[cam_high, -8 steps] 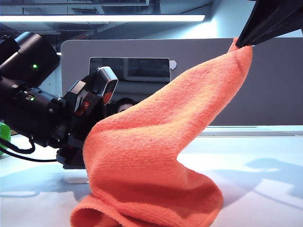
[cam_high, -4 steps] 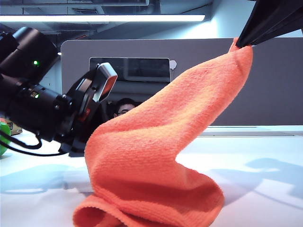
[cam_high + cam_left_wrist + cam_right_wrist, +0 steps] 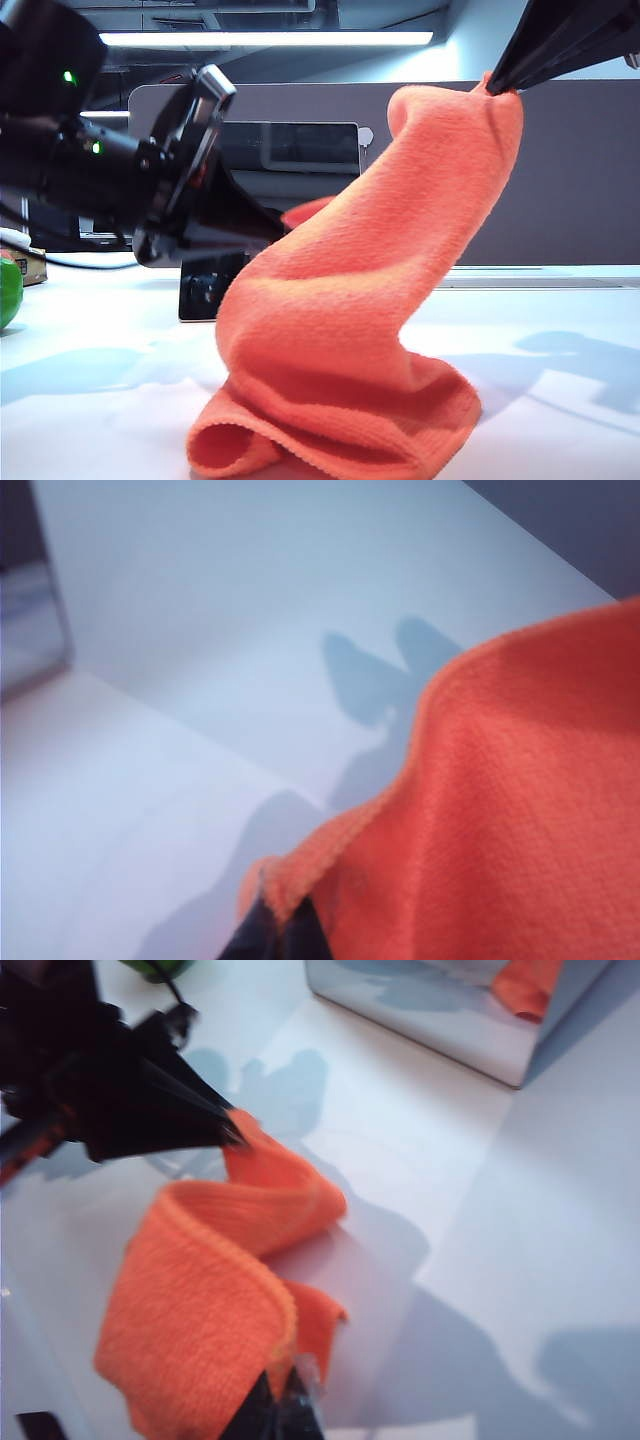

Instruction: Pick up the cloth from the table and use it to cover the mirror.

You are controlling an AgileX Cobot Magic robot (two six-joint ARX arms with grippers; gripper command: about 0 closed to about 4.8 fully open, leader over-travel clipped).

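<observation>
The orange cloth [image 3: 370, 300] hangs in a tall fold from my right gripper [image 3: 493, 87], which is shut on its top corner at the upper right. The cloth's lower end lies bunched on the white table [image 3: 560, 400]. My left gripper [image 3: 284, 230] reaches in from the left and is shut on another corner of the cloth, held above the table. In the left wrist view its tips [image 3: 276, 928] pinch the stitched edge of the cloth [image 3: 520, 810]. The right wrist view shows my right gripper [image 3: 284, 1400] closed on the cloth [image 3: 200, 1300]. The mirror [image 3: 300, 150] stands upright behind the cloth, partly hidden by it and by my left arm.
A grey-brown divider panel [image 3: 570, 180] runs along the back of the table. A green object [image 3: 6, 292] sits at the far left edge. The mirror [image 3: 440, 1015] reflects a patch of orange. My left gripper [image 3: 232, 1135] points at the cloth there.
My left gripper has shut on the cloth's corner and risen with it, lifting that side off the table. My right gripper has stayed up high, still holding its corner.
</observation>
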